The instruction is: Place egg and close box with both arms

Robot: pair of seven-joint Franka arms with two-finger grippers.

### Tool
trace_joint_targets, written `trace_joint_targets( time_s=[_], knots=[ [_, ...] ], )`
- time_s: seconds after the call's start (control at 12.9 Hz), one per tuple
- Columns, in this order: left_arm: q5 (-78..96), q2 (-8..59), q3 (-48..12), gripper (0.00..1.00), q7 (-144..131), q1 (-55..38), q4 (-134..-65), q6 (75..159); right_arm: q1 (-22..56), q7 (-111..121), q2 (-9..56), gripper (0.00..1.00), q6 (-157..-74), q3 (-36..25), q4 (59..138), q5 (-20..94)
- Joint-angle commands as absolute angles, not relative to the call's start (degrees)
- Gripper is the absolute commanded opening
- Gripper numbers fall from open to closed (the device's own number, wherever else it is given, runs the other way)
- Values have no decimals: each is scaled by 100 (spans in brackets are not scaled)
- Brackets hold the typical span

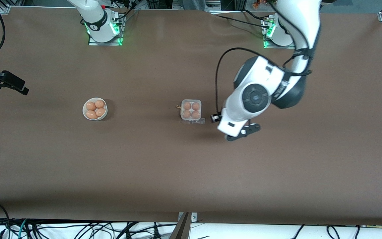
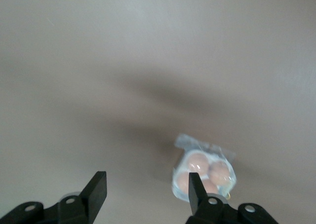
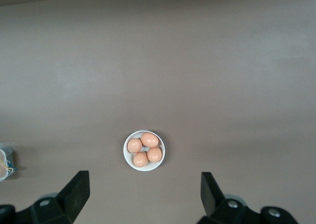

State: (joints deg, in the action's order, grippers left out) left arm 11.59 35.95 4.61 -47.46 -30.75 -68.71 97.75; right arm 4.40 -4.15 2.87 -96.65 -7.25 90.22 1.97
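The clear box [image 1: 191, 110] stands mid-table with orange-brown eggs [image 1: 187, 106] in its cells. A clear flap lies flat on its side nearer the camera; I cannot tell how the lid sits. My left gripper [image 1: 244, 132] is open and empty above the table, beside the box toward the left arm's end. In the left wrist view, the left gripper [image 2: 144, 179] is open and the box [image 2: 203, 173] shows next to one fingertip [image 2: 191, 182]. My right gripper [image 3: 143, 177] is open and empty, high over the white bowl [image 3: 144, 161] of eggs [image 3: 149, 139]. It is at the far left edge of the front view.
The white bowl [image 1: 95, 117] with several eggs stands toward the right arm's end. My right gripper [image 1: 3, 82] juts over the table edge at that end. A small yellowish loop [image 1: 178, 107] lies beside the box. Cables run along the table's near edge.
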Motion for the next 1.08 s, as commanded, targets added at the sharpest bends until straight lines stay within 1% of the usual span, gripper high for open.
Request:
trace_joint_targets(
  time_s=[0.0,0.08,0.23,0.39,0.62,1.0],
  knots=[
    [626,3358,466,97,-4570,-2849,-6804,9686,457,-510,272,100,-9791,-703,9079,97],
    [467,3270,475,100,-4562,-2735,-6716,9555,492,-518,281,100,-9791,-694,9079,97],
    [256,3261,466,100,-4370,-2480,-6540,9247,536,-510,351,100,-9844,-703,9070,105],
    [272,3217,414,100,-4009,-2103,-6189,8844,536,-510,352,100,-9844,-703,9079,105],
    [316,2569,404,100,-3229,-1592,-6423,8719,536,-510,352,100,-9835,-703,9079,105],
    [246,1435,404,100,-1585,-802,-7302,8604,510,-510,352,100,-9817,-721,9097,114]
  ],
)
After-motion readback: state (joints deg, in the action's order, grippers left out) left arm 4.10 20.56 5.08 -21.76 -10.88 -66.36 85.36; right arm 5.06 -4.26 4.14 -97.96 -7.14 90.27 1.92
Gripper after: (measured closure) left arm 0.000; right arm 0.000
